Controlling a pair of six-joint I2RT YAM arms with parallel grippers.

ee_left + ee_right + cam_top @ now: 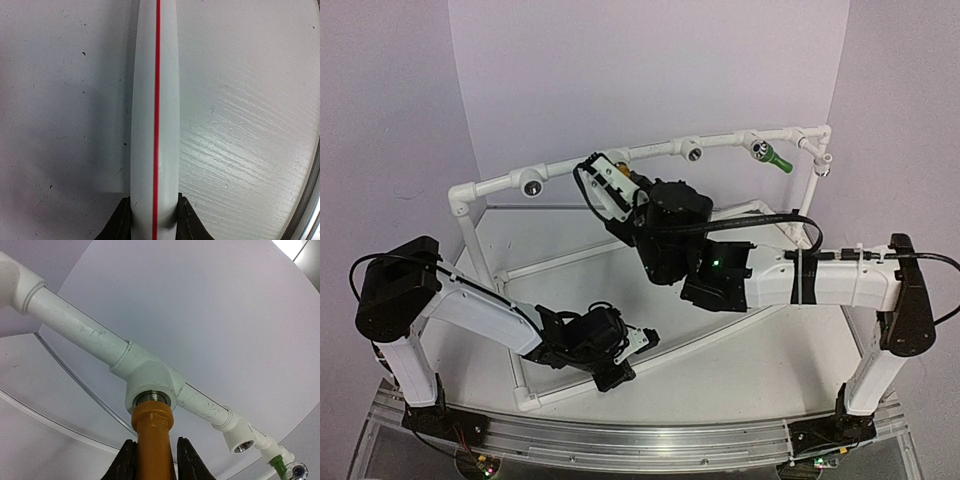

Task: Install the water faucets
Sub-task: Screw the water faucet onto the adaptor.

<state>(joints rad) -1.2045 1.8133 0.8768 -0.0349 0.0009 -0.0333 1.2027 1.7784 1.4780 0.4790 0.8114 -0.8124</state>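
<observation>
White table, pale walls. Green faucet (778, 158) sits in the frame (500, 184) at 1 o'clock. Right gripper (152, 455) clamps yellow faucet (152, 427), threads entering tee (150, 380) at 12. Left gripper (154, 217) pinches base pipe (155, 100). I judge it half done.

This looks like a robotics lab. A plain white desk (760, 370) is boxed in by bare white backdrop panels (650, 70) toward 12 o'clock. An aluminium rail (640, 440) at 6 o'clock carries the arm bases (440, 418), and a mock-up white pipe frame (495, 185) serves as the fixture.
</observation>
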